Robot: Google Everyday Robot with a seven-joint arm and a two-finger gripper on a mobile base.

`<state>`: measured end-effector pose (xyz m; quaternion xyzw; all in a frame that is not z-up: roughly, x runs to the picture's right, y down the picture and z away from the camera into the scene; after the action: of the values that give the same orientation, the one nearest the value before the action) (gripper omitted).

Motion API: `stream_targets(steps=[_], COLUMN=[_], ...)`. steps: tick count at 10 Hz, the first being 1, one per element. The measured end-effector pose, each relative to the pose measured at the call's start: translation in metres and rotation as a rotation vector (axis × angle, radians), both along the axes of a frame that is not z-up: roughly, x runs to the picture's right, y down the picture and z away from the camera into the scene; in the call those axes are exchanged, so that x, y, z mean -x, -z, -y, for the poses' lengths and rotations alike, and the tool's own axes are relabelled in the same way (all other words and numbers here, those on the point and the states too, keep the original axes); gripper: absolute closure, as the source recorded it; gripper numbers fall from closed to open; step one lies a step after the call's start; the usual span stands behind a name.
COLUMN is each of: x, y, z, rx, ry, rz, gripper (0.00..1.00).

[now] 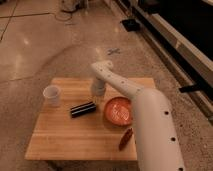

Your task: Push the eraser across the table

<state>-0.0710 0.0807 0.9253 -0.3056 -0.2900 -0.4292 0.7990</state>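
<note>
The gripper point(98, 91) hangs low over the table point(65, 142); I cannot tell whether it is open or closed. The eraser point(82, 108) lies just near-left of it. A bowl point(119, 111) sits to its right and a cup point(51, 95) to its left.

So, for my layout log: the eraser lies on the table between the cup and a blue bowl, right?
Not blue: the camera view shows an orange bowl. The eraser does lie on the table between it and the cup; the gripper is just behind the eraser.
</note>
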Motion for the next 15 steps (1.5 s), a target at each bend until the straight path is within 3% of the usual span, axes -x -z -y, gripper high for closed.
stream_targets(steps=[15], x=[0.071], y=[0.027], z=[-0.039], rx=[0.058], ry=[0.042], rz=[0.189], gripper=[1.00])
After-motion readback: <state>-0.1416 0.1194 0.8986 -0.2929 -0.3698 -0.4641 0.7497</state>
